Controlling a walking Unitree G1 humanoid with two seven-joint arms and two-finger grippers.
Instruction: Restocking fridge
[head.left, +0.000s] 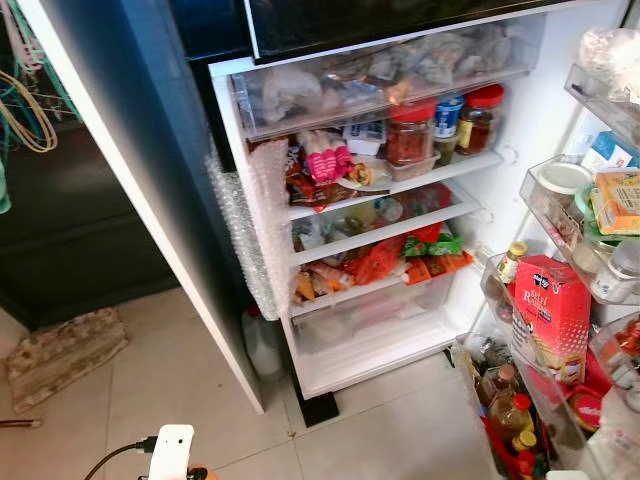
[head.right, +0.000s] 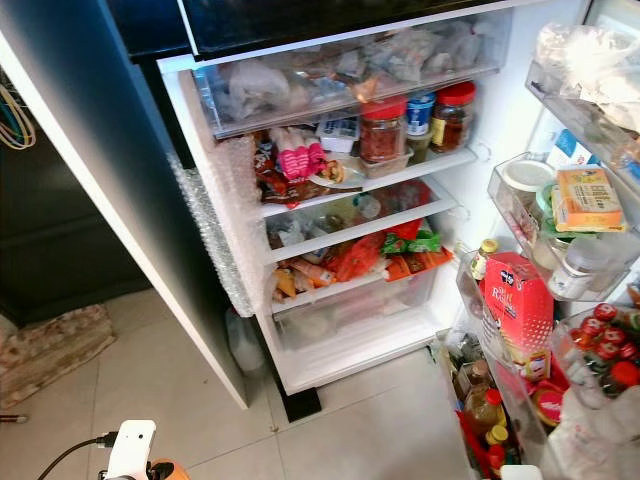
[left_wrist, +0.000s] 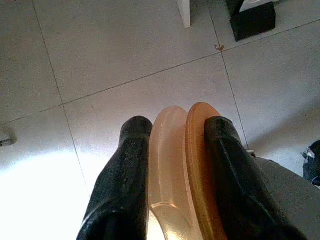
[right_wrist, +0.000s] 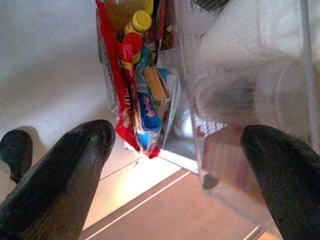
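The open fridge (head.left: 400, 200) has packed shelves; a red carton (head.left: 552, 310) in its door rack bears white lettering reading 'Self Raising'. Over the floor tiles (left_wrist: 125, 45), the left gripper (left_wrist: 172, 150) clamps an orange translucent disc-shaped item (left_wrist: 187, 170). The right gripper (right_wrist: 175, 150) is spread wide beside the door's bottom bin (right_wrist: 240, 100), near snack packets (right_wrist: 145, 105) with illegible print.

home kitchen | open stocked fridge (head.left: 262, 180) | tiled floor (head.left: 190, 380)

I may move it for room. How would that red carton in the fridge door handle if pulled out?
The red carton looks like stiff printed card, so it should grip flat and not slip much. It stands tall and leaning in the door rack, so it may tip. Weight can't be judged.
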